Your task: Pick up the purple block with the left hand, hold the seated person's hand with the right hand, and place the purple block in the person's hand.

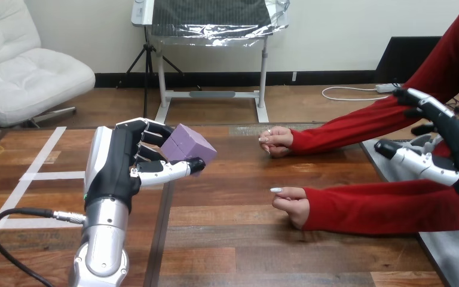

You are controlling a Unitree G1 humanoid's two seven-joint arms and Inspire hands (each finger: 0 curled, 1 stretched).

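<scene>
Left hand [119, 168] – raised over the left half of the desk [227, 239], silver forearm coming up from the bottom edge. Its fingers [153, 129] curl over the top of the purple block [192, 143] and the thumb presses along its lower edge, so the block is pinched and held clear of the wood. The block is a matte, flat-faced cube with crisp corners, tilted with one corner toward the person.

Right hand [458, 141] – at the right edge, fingers straight and spread wide, thumb out, holding nothing. It sits over the red sleeves, well back from the person's hands; I cannot tell whether it touches the cloth.

Person's farther hand [277, 140] – loosely curled, resting on the desk near its far edge. Person's nearer hand [293, 201] – also loosely curled, knuckles on the wood, lower in the view. Both are apart from the block.

Desk surface: glossy wood planks of mixed brown tones, with white tape strips [40, 152] at the left.
</scene>
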